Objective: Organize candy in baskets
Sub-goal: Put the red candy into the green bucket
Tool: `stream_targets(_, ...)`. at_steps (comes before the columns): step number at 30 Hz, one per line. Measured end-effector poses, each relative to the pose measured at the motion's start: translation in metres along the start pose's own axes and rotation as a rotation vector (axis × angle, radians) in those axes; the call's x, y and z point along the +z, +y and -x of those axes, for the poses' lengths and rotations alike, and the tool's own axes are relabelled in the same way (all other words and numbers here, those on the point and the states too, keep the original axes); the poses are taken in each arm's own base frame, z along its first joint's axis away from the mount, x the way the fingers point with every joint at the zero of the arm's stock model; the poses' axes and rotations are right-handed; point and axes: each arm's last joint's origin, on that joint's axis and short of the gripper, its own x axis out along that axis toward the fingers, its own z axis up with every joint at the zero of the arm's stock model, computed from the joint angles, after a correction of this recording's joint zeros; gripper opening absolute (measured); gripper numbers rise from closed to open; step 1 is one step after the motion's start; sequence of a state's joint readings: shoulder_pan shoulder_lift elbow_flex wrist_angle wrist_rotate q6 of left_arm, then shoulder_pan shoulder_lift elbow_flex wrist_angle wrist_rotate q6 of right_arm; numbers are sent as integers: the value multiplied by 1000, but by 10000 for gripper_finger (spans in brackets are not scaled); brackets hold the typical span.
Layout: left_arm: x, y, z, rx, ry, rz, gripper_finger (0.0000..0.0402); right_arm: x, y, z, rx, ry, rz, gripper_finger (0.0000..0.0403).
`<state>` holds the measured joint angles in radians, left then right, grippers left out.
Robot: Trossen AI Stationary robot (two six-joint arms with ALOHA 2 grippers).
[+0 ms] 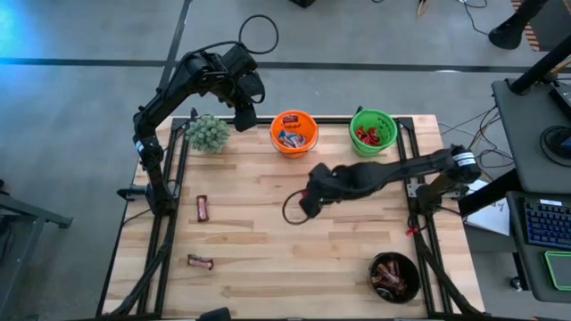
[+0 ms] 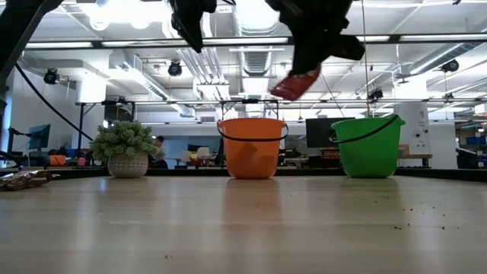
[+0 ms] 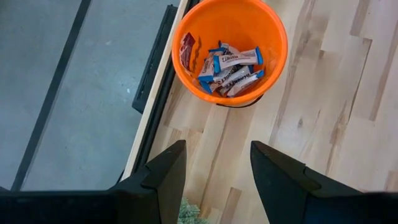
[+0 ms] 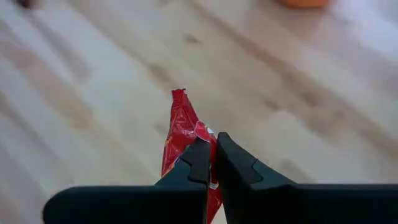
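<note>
My right gripper (image 4: 213, 146) is shut on a shiny red candy (image 4: 180, 134) and hangs over the middle of the table (image 1: 308, 201). In the low view the red candy (image 2: 297, 82) is high above the tabletop. My left gripper (image 3: 214, 177) stands open and holds nothing. It waits above the table's far edge (image 1: 245, 111), next to the orange pail (image 1: 293, 131). The orange pail (image 3: 230, 53) holds several blue-and-white candies and one red one. The green pail (image 1: 373, 131) holds red candies. The black bowl (image 1: 393, 276) holds dark brown ones. Two brown candies (image 1: 202, 208) (image 1: 200, 261) lie flat on the table's left part. My right gripper pinches the red candy between its two fingers at one long edge of the wrapper (image 4: 198, 132). One end of the wrapper sticks out past the fingertips. The fingers slant downward from the table's right side. The candy hangs tilted below them, clear of the table.
A fuzzy green plant in a pot (image 1: 208, 132) stands at the far left corner, just left of my left gripper. Black frame rails (image 1: 165, 205) run along the table's left and right edges. Bare wood lies between the pails and the black bowl.
</note>
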<state>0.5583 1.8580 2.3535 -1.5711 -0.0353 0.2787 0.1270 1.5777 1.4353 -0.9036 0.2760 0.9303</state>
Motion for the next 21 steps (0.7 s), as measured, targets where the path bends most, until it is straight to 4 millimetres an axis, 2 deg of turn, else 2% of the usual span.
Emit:
stream_targets(6, 0, 0, 0, 0, 0, 0, 162, 12, -29, 17, -88, 14, 19, 8)
stream_targets(14, 0, 0, 0, 0, -1, 0, 162, 26, -56, 49, -68, -37, 53, 8)
stream_targets(21, 4, 1, 0, 17, -44, 2, 162, 40, -96, 73, -169, -82, 50, 8)
